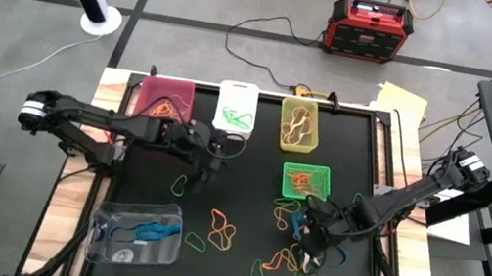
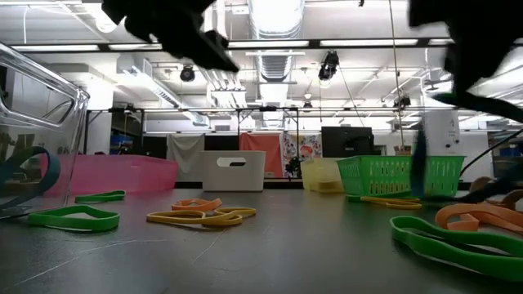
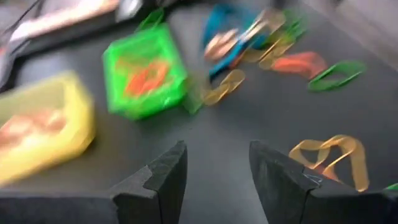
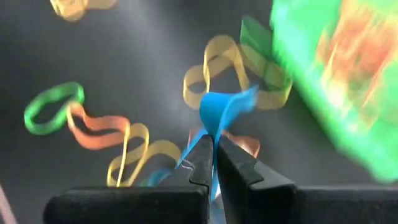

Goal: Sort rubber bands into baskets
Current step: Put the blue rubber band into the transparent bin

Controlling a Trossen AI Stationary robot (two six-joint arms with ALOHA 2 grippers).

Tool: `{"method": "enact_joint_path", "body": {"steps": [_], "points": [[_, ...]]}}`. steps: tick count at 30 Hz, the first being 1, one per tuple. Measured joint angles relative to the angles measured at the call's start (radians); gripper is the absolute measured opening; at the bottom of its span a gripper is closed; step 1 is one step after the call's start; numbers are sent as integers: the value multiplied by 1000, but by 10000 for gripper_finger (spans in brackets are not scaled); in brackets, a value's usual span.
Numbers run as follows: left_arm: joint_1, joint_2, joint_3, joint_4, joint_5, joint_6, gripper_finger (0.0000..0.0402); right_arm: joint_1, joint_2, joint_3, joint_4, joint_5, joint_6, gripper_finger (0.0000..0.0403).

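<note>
Now right gripper (image 4: 211,148) pinched shut on blue rubber band (image 4: 225,107) — clear basket (image 1: 134,231) far across mat, nearer left gripper (image 3: 214,174), which gapes empty.

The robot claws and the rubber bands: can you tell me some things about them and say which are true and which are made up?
1. The right claw is pinching a blue band. True.
2. The left claw is holding a yellow band. False: it is open and holds nothing.
3. The green basket has orange bands in it. True.
4. The clear basket is full of red bands. False: a blue band shows in it.
5. Bands still lie loose on the mat. True.
</note>
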Motion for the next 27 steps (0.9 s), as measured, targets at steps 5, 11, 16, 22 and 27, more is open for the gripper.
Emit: {"method": "enact_joint_path", "body": {"steps": [5, 11, 16, 22, 27], "points": [[-1, 0, -36, 231, 131, -52, 158, -27, 0, 74, 78, 195, -254, 9], [-1, 18, -41, 349, 131, -87, 163, -103, 1, 103, 353, 269, -680, 9], [-1, 55, -41, 466, 107, -112, 185, -185, 2, 93, 608, 192, -1003, 9], [-1, 88, -41, 513, 15, -113, 204, -251, 7, 94, 681, 132, -1144, 9], [-1, 119, -41, 516, 16, -112, 201, -275, 7, 92, 697, 130, -1190, 9]]}}
